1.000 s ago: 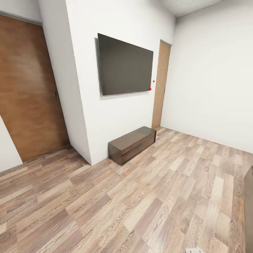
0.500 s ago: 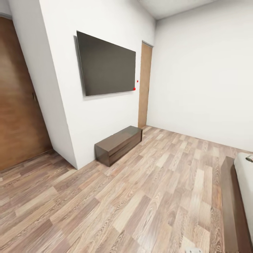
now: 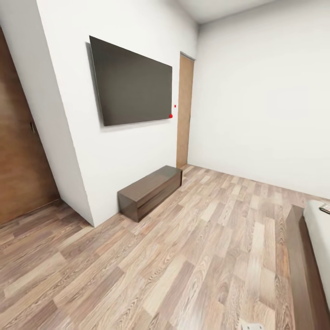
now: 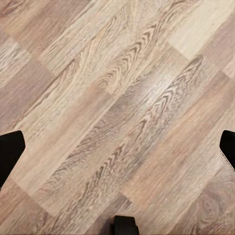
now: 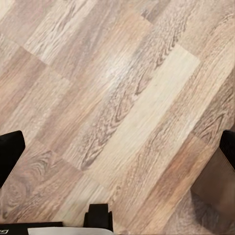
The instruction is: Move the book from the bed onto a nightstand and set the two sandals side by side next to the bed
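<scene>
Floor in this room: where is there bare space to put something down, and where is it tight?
The widest bare floor lies between the low cabinet under the TV and the bed at right. More bare planks run toward the far door. It narrows at the left, between the wall corner and the big wooden door.

Bed (image 3: 300, 256) edge; possibly the book (image 3: 325, 208).

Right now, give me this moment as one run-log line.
phase: in transit, bedroom | bed: corner at head view's right edge | book: on mattress | left gripper: open, empty, over floor | right gripper: open, empty
</scene>
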Controlling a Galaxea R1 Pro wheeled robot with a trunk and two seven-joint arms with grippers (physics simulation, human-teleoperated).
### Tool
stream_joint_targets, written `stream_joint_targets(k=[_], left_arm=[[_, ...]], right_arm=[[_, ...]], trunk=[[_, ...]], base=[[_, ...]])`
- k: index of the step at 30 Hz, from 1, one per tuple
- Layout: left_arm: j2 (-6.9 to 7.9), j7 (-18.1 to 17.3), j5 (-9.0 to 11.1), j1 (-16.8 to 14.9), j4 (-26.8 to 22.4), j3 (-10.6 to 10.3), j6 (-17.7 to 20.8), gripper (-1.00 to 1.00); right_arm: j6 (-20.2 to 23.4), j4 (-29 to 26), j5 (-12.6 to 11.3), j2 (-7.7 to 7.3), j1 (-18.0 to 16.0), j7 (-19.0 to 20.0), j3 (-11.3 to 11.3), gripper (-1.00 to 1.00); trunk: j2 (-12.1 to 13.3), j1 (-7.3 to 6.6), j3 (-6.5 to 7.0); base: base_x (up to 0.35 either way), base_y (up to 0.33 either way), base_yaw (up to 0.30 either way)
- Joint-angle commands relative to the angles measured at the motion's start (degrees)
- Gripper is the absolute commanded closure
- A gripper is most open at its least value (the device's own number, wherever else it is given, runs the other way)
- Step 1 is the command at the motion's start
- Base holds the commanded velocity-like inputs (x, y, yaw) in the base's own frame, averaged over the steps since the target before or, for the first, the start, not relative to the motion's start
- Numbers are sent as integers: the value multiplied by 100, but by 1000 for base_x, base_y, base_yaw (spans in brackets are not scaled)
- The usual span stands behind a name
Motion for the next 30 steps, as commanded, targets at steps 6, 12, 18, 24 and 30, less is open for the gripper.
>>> stream_joint_targets(k=[6,12,18,24,30], left_arm=[[4,-13,59,-7,7,-48,-20,-100],[4,-14,59,-4,3,-48,-15,-100],[5,-14,59,-4,6,-53,-7,-100],[4,-11,59,-4,7,-161,-2,-100],[4,-7,59,-3,7,-284,16,-100]], right_arm=[[21,-13,-1,-1,-1,17,4,-100],[15,-13,-1,-1,-1,17,10,-100],[13,-13,-1,3,-1,16,11,-100],[13,-11,-1,7,-1,11,11,-100],[7,4,-3,8,5,10,10,-100]], trunk=[[-3,3,-6],[-3,3,-6],[-3,3,-6],[-3,3,10],[-3,3,50]], base=[[327,0,-4],[335,0,-1],[337,0,0],[174,0,-33],[50,0,-86]])
